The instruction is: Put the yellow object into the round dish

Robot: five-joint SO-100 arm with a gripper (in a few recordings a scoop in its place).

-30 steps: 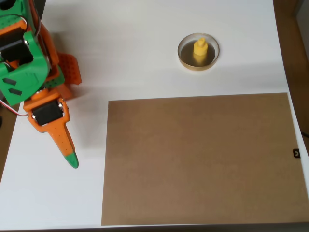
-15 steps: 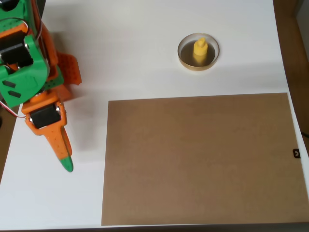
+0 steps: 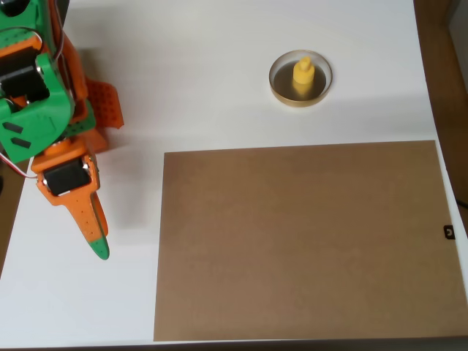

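The yellow object (image 3: 303, 74) stands upright inside the round dish (image 3: 281, 86), a small tan-rimmed dish with a dark inside, at the upper middle right of the white table in the overhead view. My orange gripper (image 3: 99, 245) with its green tip is far off at the left, pointing down toward the table's front edge. Its fingers are part open, with nothing between them. The green and orange arm body (image 3: 33, 95) rises at the upper left.
A large brown cardboard sheet (image 3: 300, 241) lies flat over the lower right of the white table (image 3: 190, 66). The table's edges run along the left and right sides. A small black item (image 3: 449, 232) sits at the sheet's right edge.
The gripper tip has shifted slightly to the left. The yellow object and the dish have not moved.
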